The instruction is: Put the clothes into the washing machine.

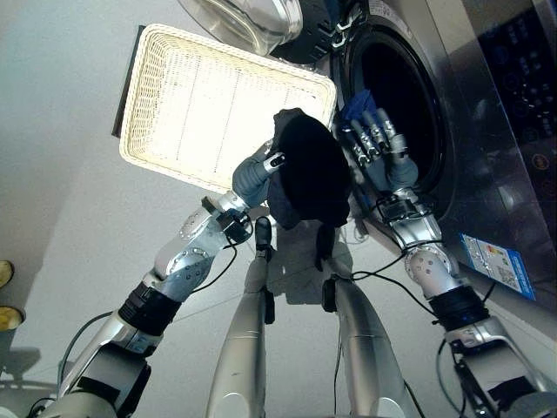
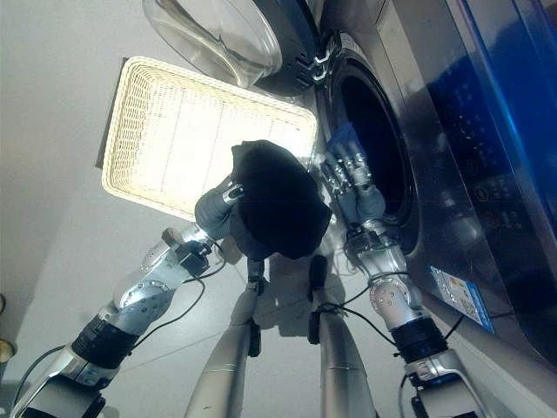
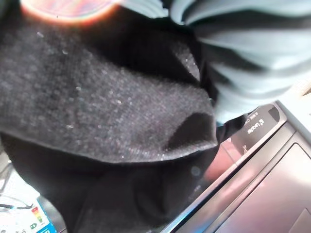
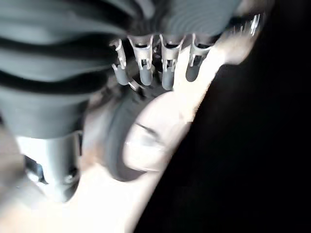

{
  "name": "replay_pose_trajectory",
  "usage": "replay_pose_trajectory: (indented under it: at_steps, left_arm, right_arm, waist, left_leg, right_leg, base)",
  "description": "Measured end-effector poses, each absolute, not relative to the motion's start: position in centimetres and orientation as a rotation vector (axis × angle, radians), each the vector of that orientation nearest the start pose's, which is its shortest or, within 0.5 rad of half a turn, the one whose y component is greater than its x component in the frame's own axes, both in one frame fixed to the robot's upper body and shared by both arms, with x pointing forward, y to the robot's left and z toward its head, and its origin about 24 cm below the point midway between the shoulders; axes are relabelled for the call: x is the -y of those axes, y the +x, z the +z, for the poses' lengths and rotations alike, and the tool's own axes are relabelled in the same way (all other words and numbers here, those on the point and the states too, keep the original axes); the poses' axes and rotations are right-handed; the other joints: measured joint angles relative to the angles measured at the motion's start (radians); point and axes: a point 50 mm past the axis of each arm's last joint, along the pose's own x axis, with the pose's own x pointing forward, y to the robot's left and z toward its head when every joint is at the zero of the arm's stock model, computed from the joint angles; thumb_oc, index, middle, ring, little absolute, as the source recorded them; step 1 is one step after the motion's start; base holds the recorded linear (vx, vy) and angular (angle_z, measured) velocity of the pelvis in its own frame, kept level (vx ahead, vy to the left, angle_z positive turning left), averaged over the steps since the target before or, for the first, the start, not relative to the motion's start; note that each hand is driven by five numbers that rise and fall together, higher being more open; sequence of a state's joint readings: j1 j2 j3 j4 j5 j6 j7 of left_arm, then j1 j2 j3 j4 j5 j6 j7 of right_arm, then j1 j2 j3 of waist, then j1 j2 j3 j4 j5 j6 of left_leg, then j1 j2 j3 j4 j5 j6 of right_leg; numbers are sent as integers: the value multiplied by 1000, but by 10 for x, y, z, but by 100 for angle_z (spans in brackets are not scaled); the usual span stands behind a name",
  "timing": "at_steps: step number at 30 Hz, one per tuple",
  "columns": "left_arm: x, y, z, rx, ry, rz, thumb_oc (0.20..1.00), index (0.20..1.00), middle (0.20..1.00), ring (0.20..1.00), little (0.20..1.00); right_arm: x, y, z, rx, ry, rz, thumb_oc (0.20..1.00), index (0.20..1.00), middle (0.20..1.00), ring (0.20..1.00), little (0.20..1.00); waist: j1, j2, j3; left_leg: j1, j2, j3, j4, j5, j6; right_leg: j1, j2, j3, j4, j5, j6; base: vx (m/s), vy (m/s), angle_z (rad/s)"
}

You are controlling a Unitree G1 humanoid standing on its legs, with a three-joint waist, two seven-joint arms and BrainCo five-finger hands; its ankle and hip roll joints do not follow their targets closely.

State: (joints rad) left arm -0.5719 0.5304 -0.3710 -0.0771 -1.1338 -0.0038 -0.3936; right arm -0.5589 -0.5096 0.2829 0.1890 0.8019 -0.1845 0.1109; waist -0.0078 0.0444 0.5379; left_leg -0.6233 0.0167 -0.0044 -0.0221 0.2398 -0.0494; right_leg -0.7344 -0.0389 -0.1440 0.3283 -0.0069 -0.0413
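Black cloth [image 3: 107,121] lies closest to us in the left wrist view, knitted and folded over on itself. From the head we see it as a dark bundle hanging from our left hand [image 1: 261,170], whose fingers are buried in the fabric, so we cannot tell how they are set. It hangs above the floor [image 1: 61,174], just beside the washer [image 1: 487,174] and not yet inside the drum opening [image 1: 400,104].

Our right hand [image 1: 376,144] is raised at the lower rim of that opening, fingers straight and spread, holding nothing. Something blue [image 1: 357,106] sits at the rim right by the fingertips; we cannot tell whether it touches them. The bundle sits just beside this hand and leaves it in plain view in the right eye view.

Next to the bundle, on the side away from the washer, a pale wicker basket [image 1: 165,104] rests on the floor, close to the machine. The glass door [image 1: 248,22] stands swung open beyond the basket. A label [image 1: 496,261] is stuck low on the washer's front, near our right forearm.
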Motion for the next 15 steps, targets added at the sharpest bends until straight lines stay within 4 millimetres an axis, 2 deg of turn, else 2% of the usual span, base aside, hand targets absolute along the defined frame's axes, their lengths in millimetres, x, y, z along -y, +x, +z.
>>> replay_pose_trajectory:
  at_steps: [3, 5, 8, 15]
  left_arm:
    - [-104, 297, 201, 359, -431, -997, 200, 200, 200, 200, 200]
    - [-106, 297, 201, 357, -419, -994, 200, 200, 200, 200, 200]
    - [-109, 298, 204, 361, -396, -992, 200, 200, 200, 200, 200]
    - [-107, 298, 206, 354, -371, -1002, 200, 200, 200, 200, 200]
  right_arm:
    - [165, 336, 170, 354, -64, 387, 1000, 1000, 1000, 1000, 1000]
    - [169, 338, 172, 359, -177, 361, 1000, 1000, 1000, 1000, 1000]
    - [158, 337, 172, 384, -391, 390, 1000, 1000, 1000, 1000, 1000]
    - [145, 333, 185, 414, -531, 526, 1000, 1000, 1000, 1000, 1000]
  waist:
    - [1, 0, 0]
    - [0, 0, 0]
    - [-1, 0, 0]
    - [-1, 0, 0]
  left_leg:
    - [0, 0, -1, 1, 0, 0]
    - [-1, 0, -2, 1, 0, 0]
    - [-1, -5, -4, 2, 2, 3]
    - [-17, -14, -22, 3, 3, 4]
  right_leg:
    - [0, 0, -1, 2, -3, 4]
    - [0, 0, -2, 3, -3, 4]
    - [-1, -5, -2, 9, -3, 5]
    - [-13, -13, -10, 18, -10, 13]
  base:
    - [0, 0, 0]
    - [0, 0, 0]
    - [9, -10, 2]
    - [7, -16, 7]
